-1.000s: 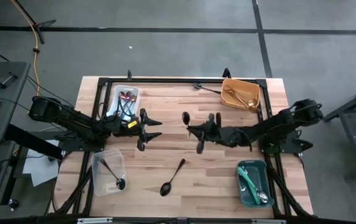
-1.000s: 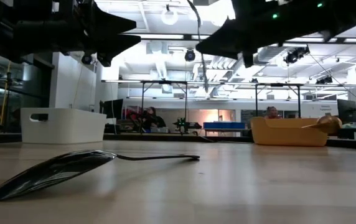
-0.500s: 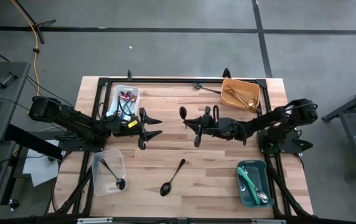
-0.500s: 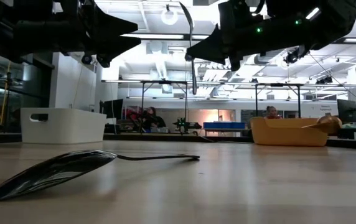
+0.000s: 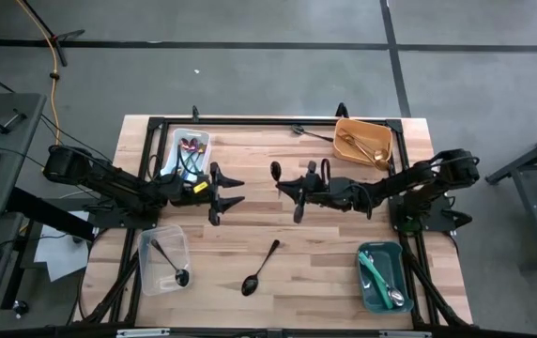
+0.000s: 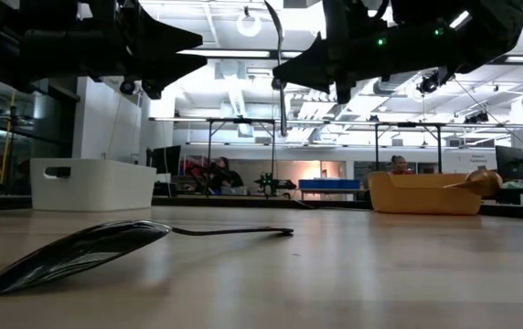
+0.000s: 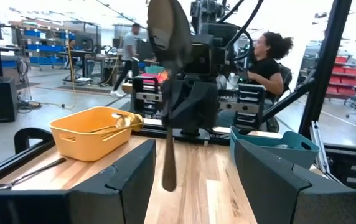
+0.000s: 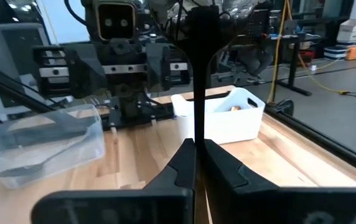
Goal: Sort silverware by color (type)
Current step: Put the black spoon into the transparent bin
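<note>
The high view shows the whole light wooden desk [image 5: 250, 235]. A slim black metal spoon [image 5: 260, 268] lies loose near the desk's front edge, bowl toward that edge, its long axis slanting up toward the right. A second black spoon [image 5: 172, 264] rests in the clear plastic bin [image 5: 162, 259] at the front left corner. The white plastic bin [image 5: 187, 155] with dark and iridescent pieces sits at the back left, the orange plastic bin [image 5: 362, 142] with gold utensils at the back right, and the teal plastic bin [image 5: 382, 276] with teal-handled utensils at the front right.

The wrist views tell what the overhead one cannot. The right gripper [image 8: 195, 152], above the desk's middle, is pinched tight on a dark slim spoon [image 7: 168, 87] held upright, bowl uppermost and handle hanging down. In the low view the same piece is a thin vertical line [image 6: 281, 64] under that arm. The left gripper [image 5: 228, 191], fingers spread wide and holding nothing, faces it from left of centre.

Against a second ago, the right arm has drawn back toward the back edge and turned slightly; over the last half second nothing has shifted. The loose spoon lies as it did.
</note>
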`<action>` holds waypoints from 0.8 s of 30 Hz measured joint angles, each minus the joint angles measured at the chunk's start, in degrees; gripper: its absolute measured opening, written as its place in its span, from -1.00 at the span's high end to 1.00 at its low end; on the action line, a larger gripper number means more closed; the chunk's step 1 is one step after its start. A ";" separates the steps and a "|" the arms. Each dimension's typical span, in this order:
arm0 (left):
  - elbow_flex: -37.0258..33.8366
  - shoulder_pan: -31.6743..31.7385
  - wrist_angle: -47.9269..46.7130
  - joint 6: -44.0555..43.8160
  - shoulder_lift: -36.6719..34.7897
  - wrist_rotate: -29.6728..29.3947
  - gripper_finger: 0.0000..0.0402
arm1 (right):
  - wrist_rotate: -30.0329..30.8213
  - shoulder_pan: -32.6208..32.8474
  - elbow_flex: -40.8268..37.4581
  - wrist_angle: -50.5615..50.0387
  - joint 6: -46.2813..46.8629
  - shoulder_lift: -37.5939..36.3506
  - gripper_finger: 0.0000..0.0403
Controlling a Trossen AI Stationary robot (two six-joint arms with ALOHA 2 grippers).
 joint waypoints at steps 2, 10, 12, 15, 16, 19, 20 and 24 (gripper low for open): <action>0.58 0.00 -0.27 -0.89 0.05 -1.16 -0.05 | -0.54 0.02 0.00 0.64 0.79 0.00 0.98; 5.84 0.00 -0.42 -1.42 6.47 -3.83 -0.05 | -0.71 0.02 0.02 0.77 1.90 0.00 0.98; 7.55 0.00 -0.42 -1.37 9.49 -3.82 -0.05 | -1.36 0.02 0.02 0.76 1.86 0.00 0.98; 10.09 0.00 -0.65 -1.37 13.48 -3.82 -0.05 | -4.09 0.02 0.02 0.41 1.42 0.00 0.98; 10.97 0.00 -0.58 -1.36 14.39 -3.82 -0.05 | -5.45 0.02 0.02 0.10 1.31 0.00 0.98; 13.02 0.00 -0.34 -1.31 15.90 -3.16 -0.05 | -8.86 0.02 0.02 -1.51 1.29 0.00 0.98; 13.37 0.00 -0.43 -1.20 15.96 -2.58 -0.05 | -9.83 0.02 0.02 -2.16 1.29 0.00 0.98; 14.28 -0.04 -0.26 0.10 15.89 -1.40 -0.05 | -13.64 0.24 0.02 -3.15 1.33 0.02 0.98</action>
